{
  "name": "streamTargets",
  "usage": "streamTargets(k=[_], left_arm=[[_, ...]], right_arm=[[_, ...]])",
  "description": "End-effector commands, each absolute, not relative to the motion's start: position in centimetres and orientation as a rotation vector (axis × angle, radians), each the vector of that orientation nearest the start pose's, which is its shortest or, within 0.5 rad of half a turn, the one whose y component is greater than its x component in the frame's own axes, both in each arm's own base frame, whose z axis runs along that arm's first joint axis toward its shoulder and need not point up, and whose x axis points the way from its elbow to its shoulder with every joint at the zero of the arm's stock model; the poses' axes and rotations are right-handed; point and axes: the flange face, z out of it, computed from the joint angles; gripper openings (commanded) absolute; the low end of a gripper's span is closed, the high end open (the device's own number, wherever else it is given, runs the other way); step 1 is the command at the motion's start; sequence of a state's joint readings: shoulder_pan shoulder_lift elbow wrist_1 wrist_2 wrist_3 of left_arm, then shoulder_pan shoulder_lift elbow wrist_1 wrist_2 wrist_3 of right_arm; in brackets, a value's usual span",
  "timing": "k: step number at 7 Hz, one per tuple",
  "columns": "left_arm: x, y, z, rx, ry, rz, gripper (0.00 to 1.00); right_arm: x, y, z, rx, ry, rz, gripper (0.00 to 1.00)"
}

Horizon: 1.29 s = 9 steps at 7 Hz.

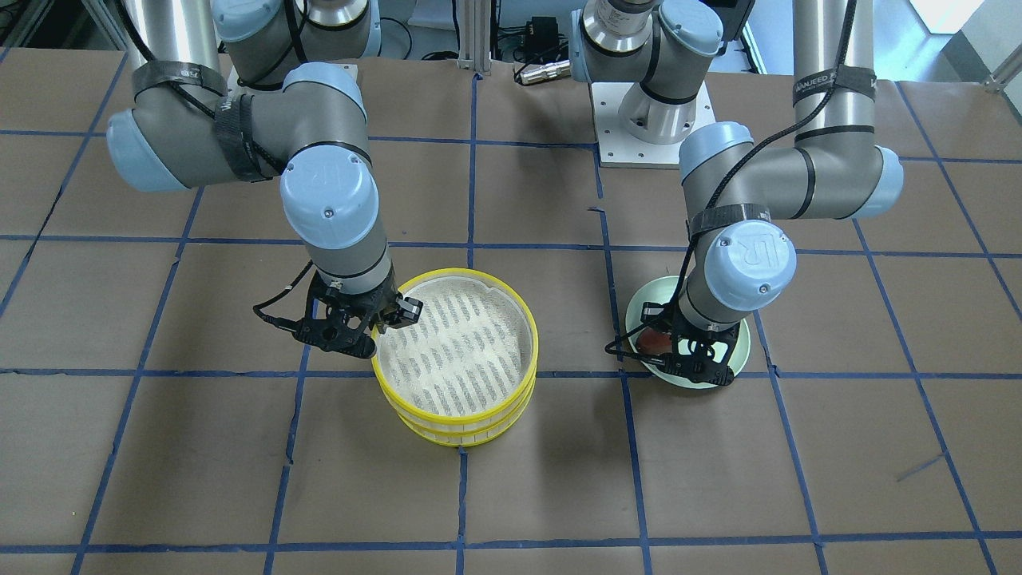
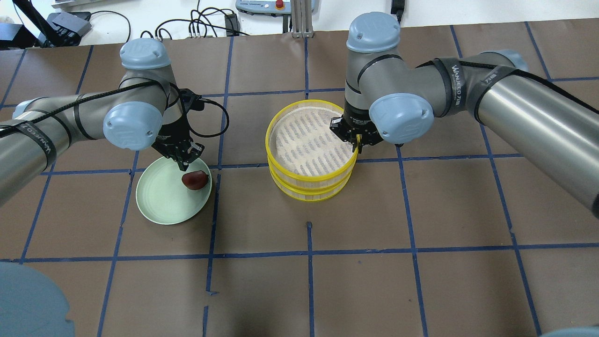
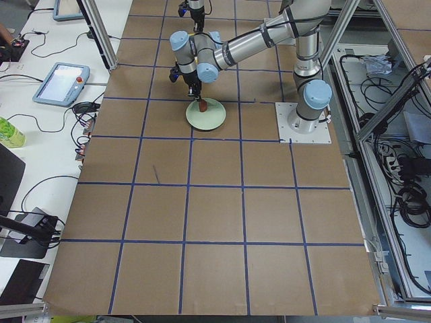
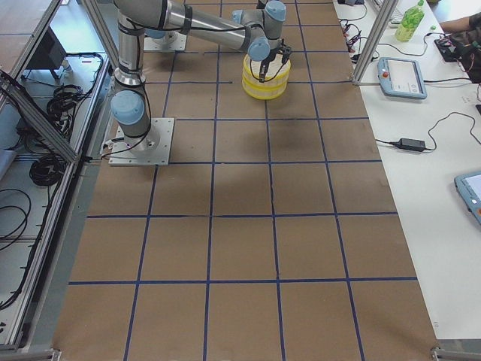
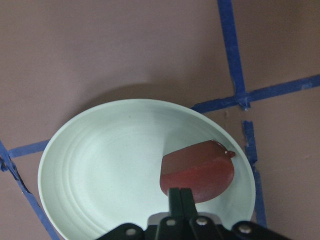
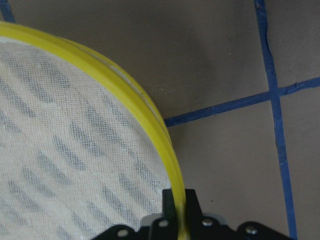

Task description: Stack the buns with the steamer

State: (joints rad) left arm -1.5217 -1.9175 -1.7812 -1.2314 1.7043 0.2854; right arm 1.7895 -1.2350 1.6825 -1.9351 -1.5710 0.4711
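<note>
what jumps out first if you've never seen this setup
Two round trays with bright yellow rims and white slatted bottoms stand stacked mid-table, with the right pincer clamped on the upper one's rim. On the robot's left, a dark reddish-brown oval bun lies alone on a smooth pale green plate, and the left pincer is shut over it.

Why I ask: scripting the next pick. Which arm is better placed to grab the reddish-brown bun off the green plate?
Left. The left pincer, shut, hangs over the dark reddish-brown oval bun on the pale green plate; the right pincer is clamped on the top yellow-rimmed steamer tray.
</note>
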Motion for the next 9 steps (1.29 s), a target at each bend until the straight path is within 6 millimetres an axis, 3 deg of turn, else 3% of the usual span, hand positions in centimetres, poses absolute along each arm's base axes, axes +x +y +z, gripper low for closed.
streamTargets(k=[1, 3, 5, 6, 7, 9], left_arm=[[-9.3, -55.8, 23.6, 0.379, 3.002, 0.364, 0.04], [-9.3, -55.7, 23.5, 0.377, 3.002, 0.369, 0.07], [-9.3, -55.5, 23.3, 0.38, 3.002, 0.376, 0.17], [-9.3, -55.2, 22.8, 0.381, 3.003, 0.397, 0.95], [-9.3, -55.0, 22.4, 0.384, 3.002, 0.408, 0.97], [-9.4, -54.9, 22.3, 0.384, 3.004, 0.411, 0.96]], right_arm=[[25.9, -54.1, 28.6, 0.402, 3.142, 0.126, 0.13], [26.1, -54.0, 28.7, 0.399, 3.129, 0.13, 0.21], [26.1, -54.0, 28.6, 0.37, 3.135, 0.131, 0.79], [25.3, -54.5, 30.0, 0.353, 3.134, 0.103, 0.86], [23.1, -55.0, 33.8, 0.289, 3.127, 0.039, 0.88], [15.3, -52.4, 44.6, 0.15, 3.132, 0.085, 0.88]])
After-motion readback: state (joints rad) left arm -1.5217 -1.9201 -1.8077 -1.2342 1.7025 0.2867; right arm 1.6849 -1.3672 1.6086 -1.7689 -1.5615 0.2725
